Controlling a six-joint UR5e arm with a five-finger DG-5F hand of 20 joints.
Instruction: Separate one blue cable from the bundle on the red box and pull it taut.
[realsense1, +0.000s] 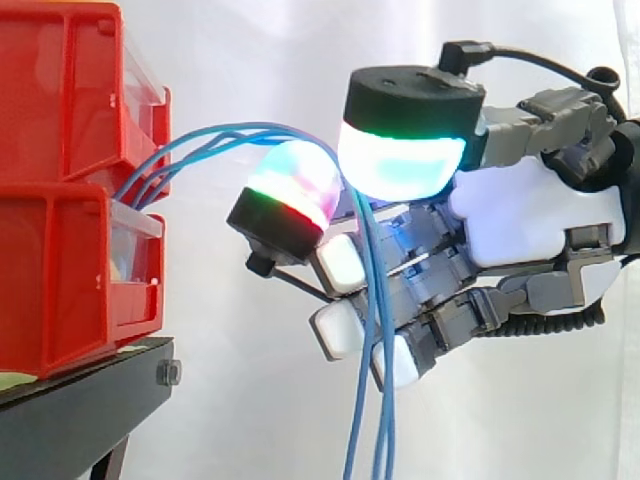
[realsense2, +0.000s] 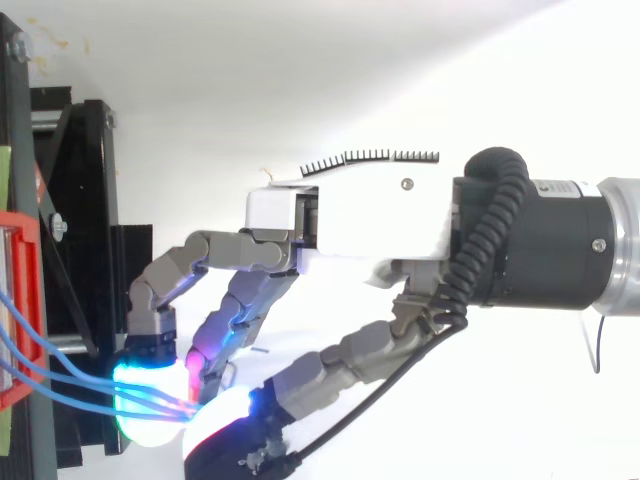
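Observation:
Several blue cables (realsense1: 210, 140) leave the gap between the two stacked red bins (realsense1: 60, 110) and arch to the right in a loose bundle. They pass between two glowing fingertips (realsense1: 400, 165) of my hand (realsense1: 520, 215), then hang straight down past the lower fingers. In the top view the cables (realsense2: 60, 375) run from the red bin's edge (realsense2: 22, 300) and converge where two pads (realsense2: 145, 400) of the hand (realsense2: 350, 215) press together. The fingers are curled, pinching the bundle. The strands run close together at the pinch but can still be told apart.
The red bins sit on a black stand (realsense1: 80, 400) at the left. A white curtain (realsense1: 250, 60) hangs behind. The arm's wrist (realsense2: 560, 240) comes in from the right.

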